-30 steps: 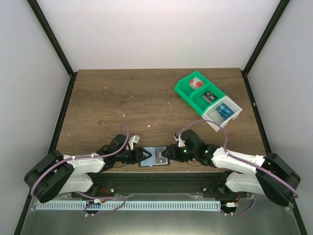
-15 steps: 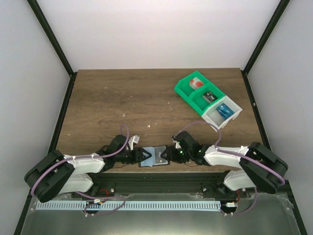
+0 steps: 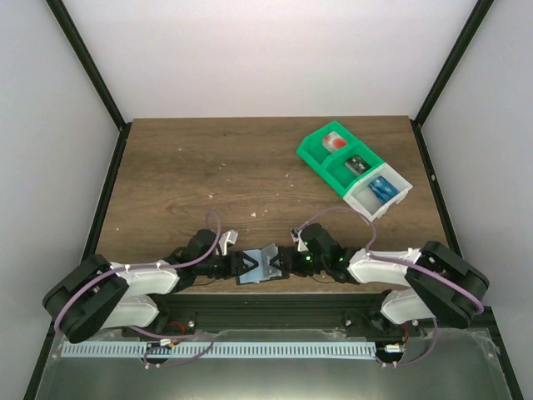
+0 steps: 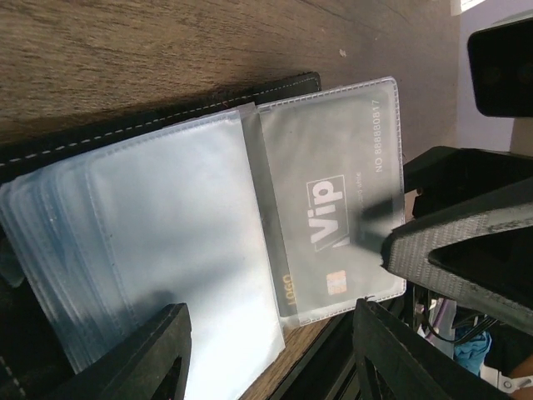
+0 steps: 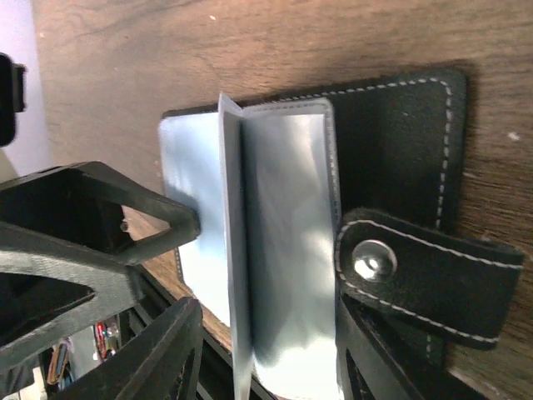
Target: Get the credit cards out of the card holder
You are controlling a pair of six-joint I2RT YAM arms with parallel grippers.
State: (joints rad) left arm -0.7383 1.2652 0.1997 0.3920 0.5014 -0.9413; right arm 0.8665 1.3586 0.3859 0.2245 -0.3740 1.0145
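Green-white bin (image 3: pixel 354 171) well apart | card holder (image 3: pixel 263 268) between left gripper (image 4: pixel 271 325), right gripper (image 5: pixel 266 325) | jaws apart

From the top: sits high above and behind the arms (image 3: pixel 141 279), looks down and forward, far off, over the whole table (image 3: pixel 191 175), with the left gripper (image 3: pixel 242 265) and right gripper (image 3: pixel 286 262) meeting at the holder (image 3: pixel 263 267) low in the middle. From the left wrist: hangs very close over the holder, facing the right gripper across it. From the right wrist: just as close, facing back the other way. Shared by all three: the holder.
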